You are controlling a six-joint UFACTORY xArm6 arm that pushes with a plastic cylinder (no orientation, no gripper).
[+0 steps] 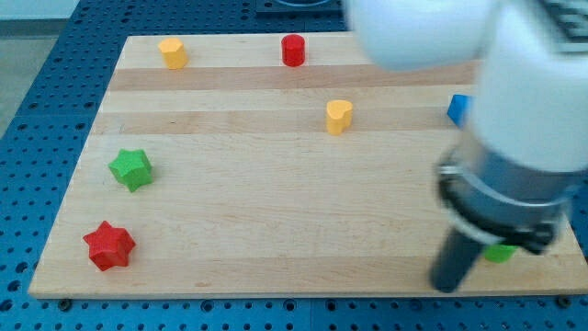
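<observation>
Camera view, single entry.

Desk (276,211): pale wooden board on a blue perforated base, filling most of the frame.

My tip (447,285): lower end of the dark rod, lower right of the frame, close to the board's bottom edge. The arm's white and grey body above it is blurred and hides much of the right side. There is no pincer on this rig, so I cannot report it as spread or pressed together.

Nearest block: green block (501,252), just right of the rod, mostly covered by the arm; shape not readable. I cannot tell whether rod and block touch.

Other blocks:
- blue block (457,108), right, half hidden behind the arm.
- yellow heart (339,116), upper centre.
- red cylinder (293,50), top centre.
- yellow block (172,52), upper left, angular.
- green star (131,169), left.
- red star (109,245), lower left.

Handling note, my judgement: with the arm masking the green block, I would move slowly and keep the rod off the bottom edge.
</observation>
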